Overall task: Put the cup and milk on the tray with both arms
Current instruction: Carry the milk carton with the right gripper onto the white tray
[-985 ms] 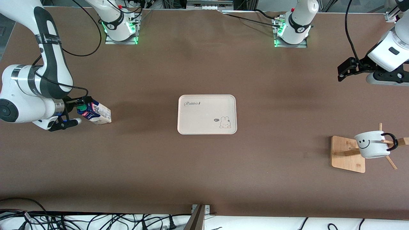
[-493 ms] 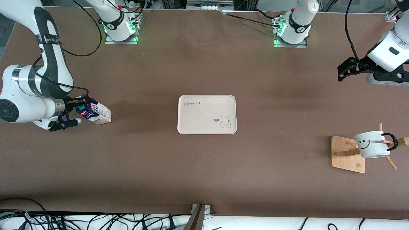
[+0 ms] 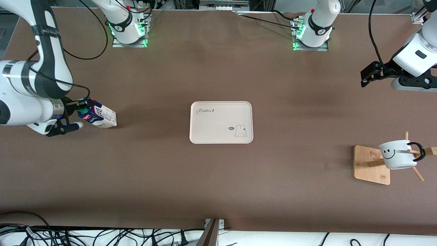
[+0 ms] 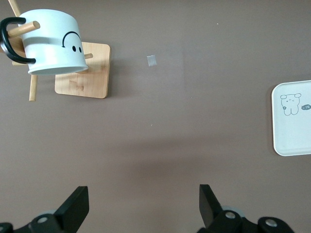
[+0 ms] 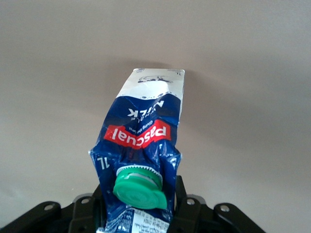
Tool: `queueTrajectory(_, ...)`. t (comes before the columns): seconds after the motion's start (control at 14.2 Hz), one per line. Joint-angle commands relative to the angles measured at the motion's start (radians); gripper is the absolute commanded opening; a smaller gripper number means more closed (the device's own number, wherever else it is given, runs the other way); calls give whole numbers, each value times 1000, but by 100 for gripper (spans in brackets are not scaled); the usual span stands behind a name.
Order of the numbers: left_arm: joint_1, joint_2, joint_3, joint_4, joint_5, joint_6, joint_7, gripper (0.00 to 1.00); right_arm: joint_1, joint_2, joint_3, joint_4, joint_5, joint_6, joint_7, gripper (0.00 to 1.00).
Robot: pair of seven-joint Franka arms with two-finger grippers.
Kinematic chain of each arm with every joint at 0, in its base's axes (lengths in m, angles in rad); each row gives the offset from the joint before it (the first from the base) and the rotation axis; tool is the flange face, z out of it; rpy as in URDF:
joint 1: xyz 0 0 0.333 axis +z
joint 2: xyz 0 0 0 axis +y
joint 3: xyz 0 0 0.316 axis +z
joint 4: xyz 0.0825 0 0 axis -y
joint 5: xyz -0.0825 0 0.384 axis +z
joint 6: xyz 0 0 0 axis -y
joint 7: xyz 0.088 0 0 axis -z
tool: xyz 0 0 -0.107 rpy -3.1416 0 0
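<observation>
My right gripper (image 3: 82, 109) is shut on the gabled top of the milk (image 3: 100, 118), a blue and white carton with a green cap, near the right arm's end of the table. The carton leans over, and its base is at or just above the table. The right wrist view shows the carton (image 5: 146, 126) squeezed between my gripper's (image 5: 138, 206) jaws. The cream tray (image 3: 211, 126) lies empty at the table's middle. The white smiley cup (image 3: 396, 155) hangs on a wooden rack near the left arm's end. My left gripper (image 3: 366, 77) is open and empty in the air, with the cup (image 4: 51, 41) and the tray's edge (image 4: 291, 131) in its wrist view.
The rack's bamboo base (image 3: 370, 167) and pegs hold the cup; the base also shows in the left wrist view (image 4: 82, 80). A small pale scrap (image 4: 152, 60) lies on the brown table beside the rack. Cables hang along the table's near edge.
My right arm has risen a little with the milk carton in its gripper, and the carton has shifted slightly toward the arms' bases. My left arm has not moved.
</observation>
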Motion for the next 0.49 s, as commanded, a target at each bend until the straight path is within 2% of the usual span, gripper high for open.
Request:
queueTrajectory(0.0, 1, 17, -2, 35, 10, -22, -8, 100, -6, -85, 9, -20, 17, -52, -13, 54)
queueTrajectory(0.07, 1, 17, -2, 35, 10, -22, -8, 100, -6, -97, 12, -16, 29, -60, -10, 54)
queueTrajectory(0.21, 1, 17, -2, 35, 10, -22, -10, 100, -6, -119, 36, -16, 112, -71, -2, 51)
queueTrajectory(0.42, 1, 17, -2, 35, 8, -24, -16, 100, -5, -143, 110, -5, 167, -48, 64, 50)
